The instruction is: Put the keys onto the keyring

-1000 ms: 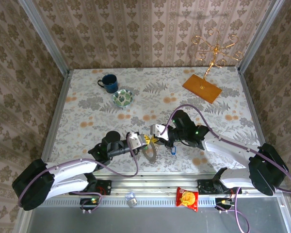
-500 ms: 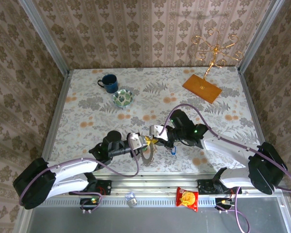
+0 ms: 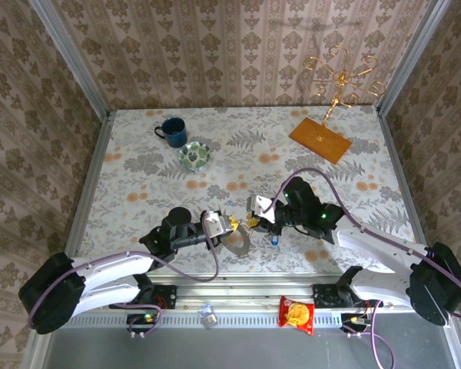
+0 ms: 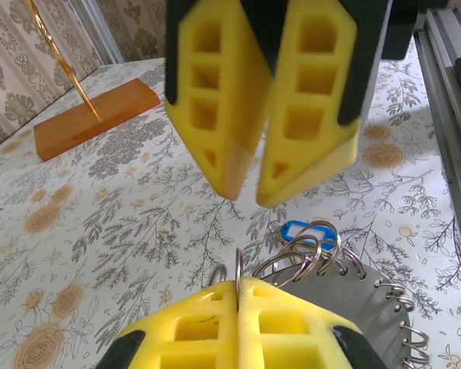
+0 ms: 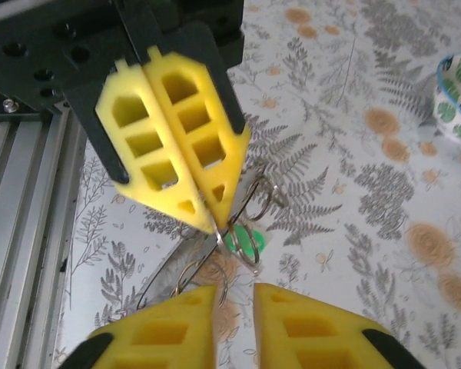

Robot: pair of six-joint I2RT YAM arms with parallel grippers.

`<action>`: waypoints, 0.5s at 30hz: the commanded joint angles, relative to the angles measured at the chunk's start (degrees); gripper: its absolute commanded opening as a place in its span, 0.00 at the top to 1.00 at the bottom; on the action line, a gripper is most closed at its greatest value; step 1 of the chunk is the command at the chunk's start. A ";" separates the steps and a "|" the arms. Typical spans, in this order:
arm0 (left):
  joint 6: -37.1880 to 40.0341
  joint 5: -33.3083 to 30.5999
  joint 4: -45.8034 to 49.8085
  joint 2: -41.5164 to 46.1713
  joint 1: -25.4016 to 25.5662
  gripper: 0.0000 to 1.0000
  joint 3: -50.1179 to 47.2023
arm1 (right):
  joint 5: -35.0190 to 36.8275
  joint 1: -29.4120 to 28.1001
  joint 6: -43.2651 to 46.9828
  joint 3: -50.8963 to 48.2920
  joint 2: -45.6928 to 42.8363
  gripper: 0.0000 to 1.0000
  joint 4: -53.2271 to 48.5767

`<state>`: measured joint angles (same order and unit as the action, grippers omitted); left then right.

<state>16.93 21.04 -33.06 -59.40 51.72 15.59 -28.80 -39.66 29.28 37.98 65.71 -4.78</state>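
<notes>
Left gripper (image 4: 238, 286): pinched shut on the keyring (image 4: 361, 300), near middle of the table (image 3: 138, 177).
Right gripper (image 5: 236, 290): open just a crack, holding nothing (tips just right of the left ones).
Keys: blue key (image 4: 307, 231) and green key (image 5: 242, 241) sit by the ring's wire loops (image 4: 323, 257); hooked or not, I cannot tell.
Risk: a bump from the right gripper could twist the ring loose.

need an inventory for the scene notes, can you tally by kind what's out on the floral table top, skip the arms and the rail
keys: 2 (blue tag, green tag)
keyring: 1
mug: 1
bowl: 1
gold stand on a wooden base: 1
total: 6
</notes>
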 commanded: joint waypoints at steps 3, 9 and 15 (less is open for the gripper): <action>-0.14 1.20 -2.33 0.77 0.17 1.00 -0.13 | -1.21 -0.63 -0.63 -0.03 1.84 0.82 1.87; -0.40 1.90 -2.71 0.78 0.11 1.00 -0.26 | -3.85 -0.72 0.25 1.37 3.87 0.78 2.98; -0.58 2.43 -3.52 0.34 0.10 1.00 -0.17 | -5.05 -1.11 0.51 2.25 5.36 0.77 3.36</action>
<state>16.91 21.87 -33.32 -59.40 51.72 15.59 -31.57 -40.29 29.36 37.91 70.17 -2.85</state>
